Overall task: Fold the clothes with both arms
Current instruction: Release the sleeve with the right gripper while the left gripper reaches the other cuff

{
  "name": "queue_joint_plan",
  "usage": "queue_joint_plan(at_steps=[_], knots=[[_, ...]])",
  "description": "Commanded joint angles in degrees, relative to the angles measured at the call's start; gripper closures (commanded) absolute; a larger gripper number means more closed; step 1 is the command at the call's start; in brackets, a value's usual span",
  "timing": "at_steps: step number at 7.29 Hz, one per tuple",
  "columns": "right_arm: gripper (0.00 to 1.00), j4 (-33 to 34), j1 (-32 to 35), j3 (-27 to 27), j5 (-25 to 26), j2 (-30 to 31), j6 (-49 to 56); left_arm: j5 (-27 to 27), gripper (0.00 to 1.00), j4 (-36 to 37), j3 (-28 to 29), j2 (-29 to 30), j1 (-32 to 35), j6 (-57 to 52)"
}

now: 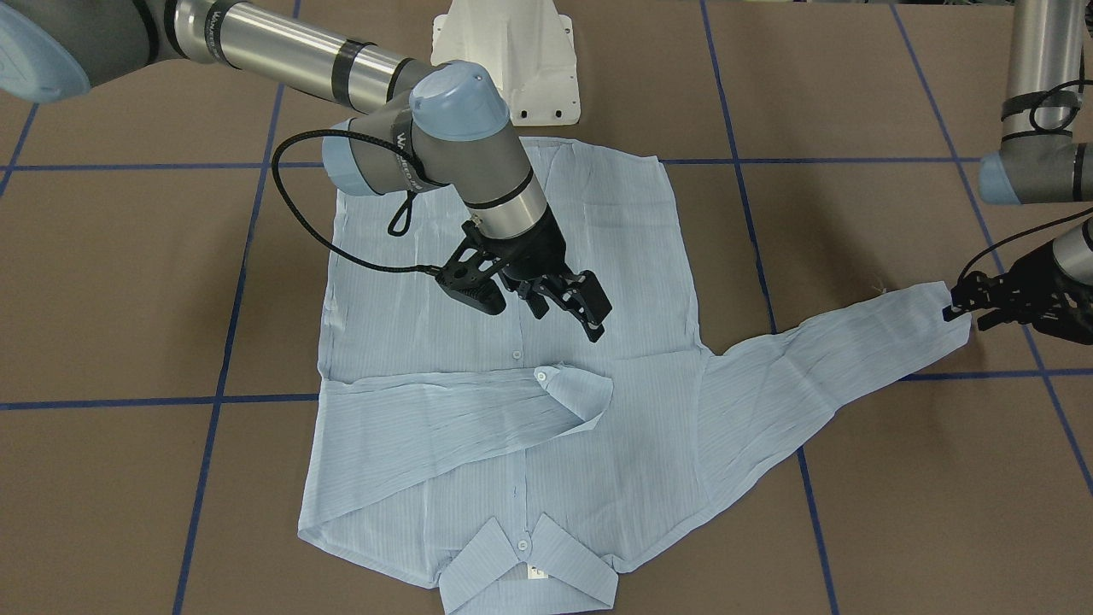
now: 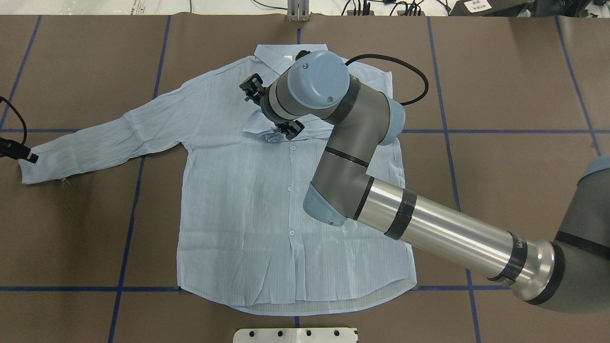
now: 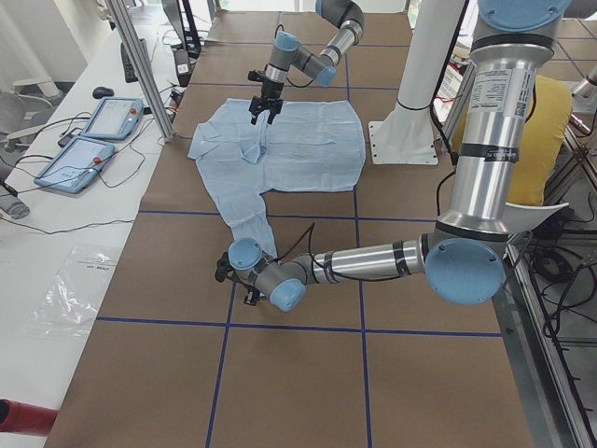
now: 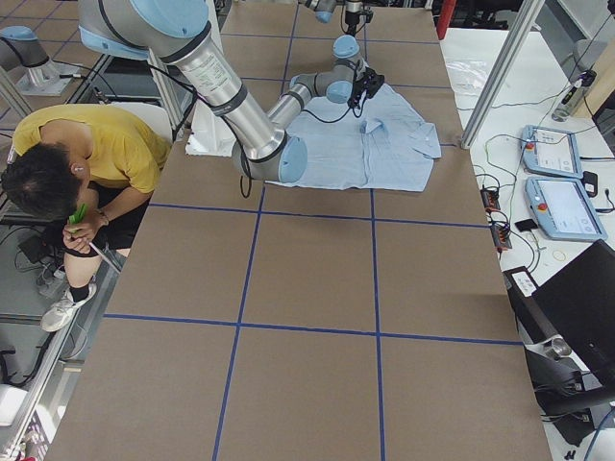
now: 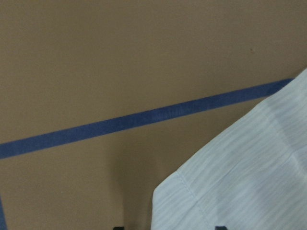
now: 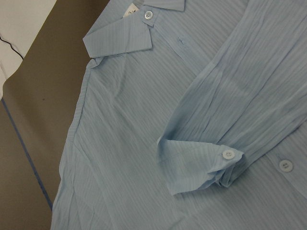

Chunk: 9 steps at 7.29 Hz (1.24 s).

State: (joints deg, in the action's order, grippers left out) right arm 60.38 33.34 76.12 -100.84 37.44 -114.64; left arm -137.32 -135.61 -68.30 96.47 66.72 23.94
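— Where is the shirt?

— The light-blue striped shirt lies flat, buttoned front up, on the brown table, which is crossed by blue tape lines. Its collar points away from the robot. Its hem lies toward the white pedestal base.

— And the sleeves?

— One sleeve, on the robot's right, is folded across the chest. Its cuff is turned over beside the button row, with one white button showing. The other sleeve stretches out flat toward the robot's left, wrinkled, crossing a tape line.

— What about the two arms?

— The right gripper hangs over the chest, just above that folded cuff, with its jaws spread wide. As far as I can see, it is not touching the cloth. The left gripper sits low at the very end of the outstretched sleeve, against the outer cuff. Its own wrist camera shows only the ends of its jaws. They stand apart, with the cuff's corner lying on the table between them, so it does not look clamped on the fabric.

— Is anyone else around?

— A person in a yellow top sits bent forward beside the table, on the robot's side.
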Motion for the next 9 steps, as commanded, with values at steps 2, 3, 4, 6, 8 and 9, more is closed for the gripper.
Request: queue_joint_plan(at_steps=[2, 3, 4, 6, 8, 9], knots=[[0.01, 0.0, 0.0, 0.0, 0.0, 0.1, 0.0, 0.0, 1.0, 0.2, 0.0, 0.2, -0.1, 0.2], [0.01, 0.0, 0.0, 0.0, 0.0, 0.0, 0.0, -0.1, 1.0, 0.0, -0.2, 0.2, -0.1, 0.2], [0.01, 0.0, 0.1, 0.0, 0.0, 0.1, 0.0, -2.2, 1.0, 0.5, -1.0, 0.4, -0.1, 0.4], [0.01, 0.2, 2.2, 5.6, -0.7, 5.0, 0.5, -8.8, 1.0, 0.5, -7.4, 2.9, 0.0, 13.1], [0.0, 0.2, 8.2, 13.1, -6.3, 15.4, 7.7, -8.9, 1.0, 0.4, -9.4, 12.3, -2.5, 31.0], [0.0, 0.0, 10.1, 13.8, -7.4, 18.6, 10.2, -8.4, 1.0, 0.5, -10.2, 17.6, -7.2, 40.7]])
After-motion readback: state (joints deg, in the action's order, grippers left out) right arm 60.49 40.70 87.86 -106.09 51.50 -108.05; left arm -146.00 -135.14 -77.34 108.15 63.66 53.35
